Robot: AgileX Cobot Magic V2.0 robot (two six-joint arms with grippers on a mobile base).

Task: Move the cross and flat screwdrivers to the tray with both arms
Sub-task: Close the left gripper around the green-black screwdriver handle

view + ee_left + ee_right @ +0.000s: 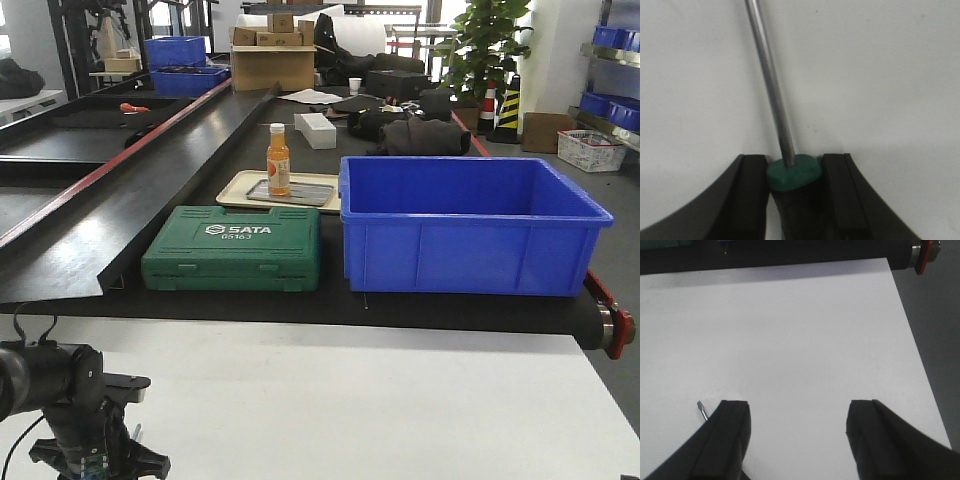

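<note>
1. Firstly, screwdriver (pixel 771 85): black handle with a green collar, clamped between the fingers of the left gripper (pixel 793 167), which is closed on it. The steel shaft runs out ahead over the white table (pixel 880 75). The tip is out of frame, so cross or flat cannot be told, nor whether it is lifted. Holding the thick handle rather than the slim shaft seems meant for a firmer hold.
2. Second screwdriver (pixel 701 409): only a steel tip shows, lying on the table just beside one finger of the right gripper (pixel 797 415). It is too small to type.
3. Right gripper: jaws spread wide with nothing between them, low over the table. It is probably opened to take the second screwdriver.
4. Tray (pixel 312 194): grey and shallow, nested in a beige tray (pixel 235 188) on the black belt (pixel 200 150) beyond the table, well apart from both tools. A bottle (pixel 278 158) stands upright on its left part, so the bare right part looks the safer spot.
5. Case (pixel 232 248): green, closed, on the belt in front of the trays.
6. Bin (pixel 470 235): blue, just beside the case. The case stands between table and tray, so a carry likely goes over it.
</note>
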